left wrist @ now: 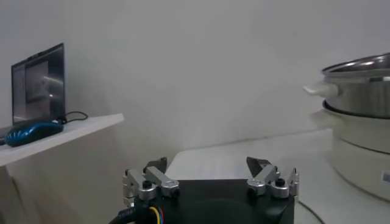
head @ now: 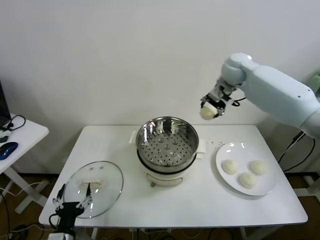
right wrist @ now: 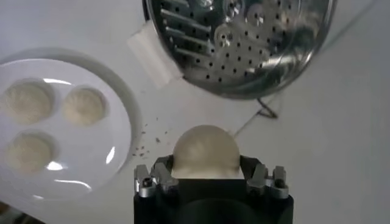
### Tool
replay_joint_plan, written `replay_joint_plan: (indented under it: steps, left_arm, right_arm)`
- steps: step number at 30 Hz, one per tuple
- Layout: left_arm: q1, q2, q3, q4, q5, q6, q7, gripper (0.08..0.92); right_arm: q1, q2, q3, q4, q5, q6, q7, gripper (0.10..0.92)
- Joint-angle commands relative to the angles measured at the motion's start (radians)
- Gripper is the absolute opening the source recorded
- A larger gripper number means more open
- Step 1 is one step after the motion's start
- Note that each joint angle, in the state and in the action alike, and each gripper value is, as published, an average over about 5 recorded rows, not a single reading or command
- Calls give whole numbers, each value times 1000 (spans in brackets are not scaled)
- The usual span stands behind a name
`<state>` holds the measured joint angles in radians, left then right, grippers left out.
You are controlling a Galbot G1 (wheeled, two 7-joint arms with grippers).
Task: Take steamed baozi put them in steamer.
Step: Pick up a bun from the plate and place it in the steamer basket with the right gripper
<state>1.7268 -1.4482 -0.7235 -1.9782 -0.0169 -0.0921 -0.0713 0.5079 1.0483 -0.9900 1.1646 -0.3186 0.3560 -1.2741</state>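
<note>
My right gripper [head: 210, 111] is shut on one cream-white baozi [right wrist: 205, 151] and holds it high in the air, to the right of the steamer [head: 167, 142] and behind the plate. The steel steamer pot stands mid-table on its cream base, and its perforated tray [right wrist: 244, 36] holds nothing. Three more baozi [head: 247, 179] lie on the white plate [head: 226, 152] at the right; they also show in the right wrist view [right wrist: 84, 106]. My left gripper [head: 73, 200] is open and empty, low at the table's front left corner.
The round glass lid [head: 112, 183] lies flat on the table at the front left, next to my left gripper. A side table [head: 22, 135] with a blue mouse [left wrist: 29, 131] and a laptop [left wrist: 38, 83] stands to the left. Small dark crumbs [right wrist: 148, 143] lie near the plate.
</note>
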Motion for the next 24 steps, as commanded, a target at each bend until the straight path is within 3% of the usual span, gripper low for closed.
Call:
replay_joint_plan:
  steps: [1,15,24]
  left_arm:
    - [8,13,-7,-3,-1,-1,1,823]
    - [10,17,-16,-10,-4,0,2,823]
    - [7,24,-32,-3,-14,-1,1,823]
  right_arm:
    - [-47,166,-33,79,-166,71,0,712]
    - [-204,290,40,-89,-407,164,32,712]
    - [-259,309,83,-112,-497,199,48,712]
